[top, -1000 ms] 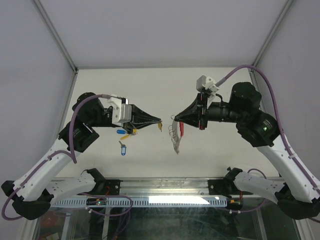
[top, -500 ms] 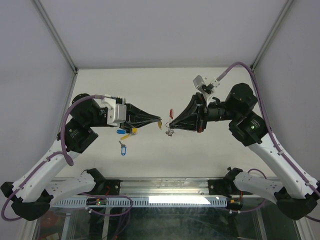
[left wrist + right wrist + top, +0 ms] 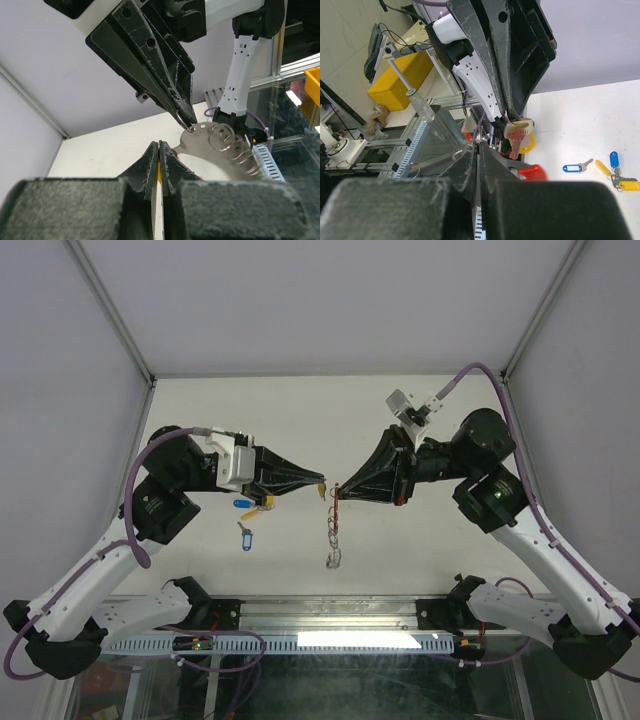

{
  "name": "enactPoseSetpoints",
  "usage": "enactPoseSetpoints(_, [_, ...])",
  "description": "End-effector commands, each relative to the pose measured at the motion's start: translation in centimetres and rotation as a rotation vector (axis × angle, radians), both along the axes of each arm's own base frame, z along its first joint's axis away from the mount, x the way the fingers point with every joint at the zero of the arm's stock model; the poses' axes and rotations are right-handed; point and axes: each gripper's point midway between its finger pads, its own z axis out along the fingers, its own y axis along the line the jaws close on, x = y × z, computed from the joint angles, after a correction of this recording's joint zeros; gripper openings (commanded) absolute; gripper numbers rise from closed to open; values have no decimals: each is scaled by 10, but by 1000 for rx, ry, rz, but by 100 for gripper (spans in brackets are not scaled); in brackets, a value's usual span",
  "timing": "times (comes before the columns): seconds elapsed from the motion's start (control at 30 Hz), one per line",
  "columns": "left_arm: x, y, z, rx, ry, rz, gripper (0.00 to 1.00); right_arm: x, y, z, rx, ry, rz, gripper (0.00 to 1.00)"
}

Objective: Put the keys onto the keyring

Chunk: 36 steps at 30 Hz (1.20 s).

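Key point(image 3: 320, 491) with yellow tag pinched in closed left gripper point(image 3: 319, 482) mid-frame, just left of keyring point(image 3: 336, 498) clamped by right gripper point(image 3: 340, 486), tips facing, beaded chain point(image 3: 333, 535) trailing toward bottom edge.

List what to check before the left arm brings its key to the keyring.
1. Left gripper jaws shut on the yellow-tagged key: ok.
2. Right gripper jaws shut on the keyring at its red end: ok.
3. Chain dangles apart from the loose blue key: ok.
4. Gripper tips near each other, not touching: ok.
5. Chain end open for threading: cannot tell.
6. Key's hole facing the chain: cannot tell.
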Motion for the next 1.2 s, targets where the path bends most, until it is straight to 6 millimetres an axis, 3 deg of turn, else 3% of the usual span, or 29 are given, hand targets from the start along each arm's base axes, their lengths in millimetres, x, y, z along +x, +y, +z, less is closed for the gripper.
enactPoseSetpoints(0.0, [-9, -2, 9, -33, -29, -43, 0, -2, 0, 13, 50, -28, 12, 0])
enactPoseSetpoints(1.17, [-17, -3, 7, -22, -35, -96, 0, 16, 7, 8, 65, 20, -69, 0])
